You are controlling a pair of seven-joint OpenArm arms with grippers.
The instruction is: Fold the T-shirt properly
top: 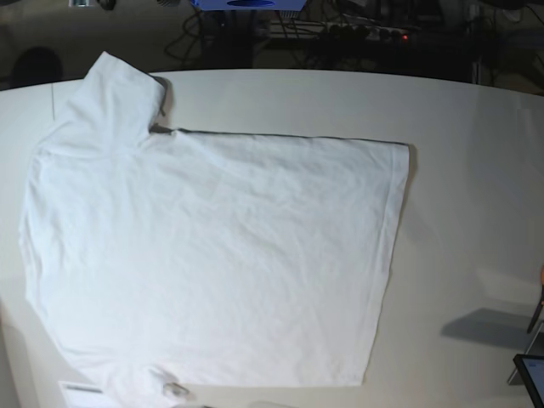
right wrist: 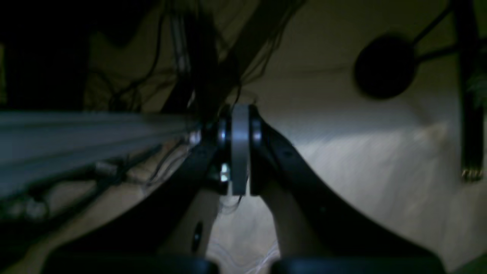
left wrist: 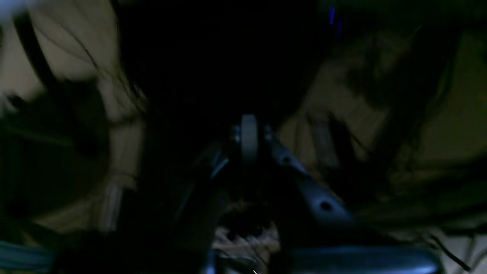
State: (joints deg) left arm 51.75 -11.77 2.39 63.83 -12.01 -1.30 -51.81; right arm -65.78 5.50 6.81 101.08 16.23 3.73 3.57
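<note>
Right gripper [right wrist: 239, 152]: sitting closest to its wrist camera, fingers [right wrist: 240, 125] pressing flat together with nothing between them; blurred pale floor and dark cables are showing behind it.
Left gripper [left wrist: 249, 139]: showing in a very dark, smeared wrist view, jaws meeting at the tips and gripping nothing; what lies around it is too murky to make out.
Arms: neither one is appearing in the base view.
T-shirt [top: 212, 255]: lying spread flat on the table, filling most of the left and middle of the base view, wrinkles running lightly across it.
Sleeve [top: 110, 98]: sticking up toward the far left corner, casting a thin shadow on its right side.
Hem [top: 393, 255]: running as a straight edge down the right side of the cloth.
Table [top: 476, 170]: showing bare off-white on the right and along the far edge.
Cables [top: 357, 34]: trailing over the dark floor beyond the table, beside a strip with a small red light.
</note>
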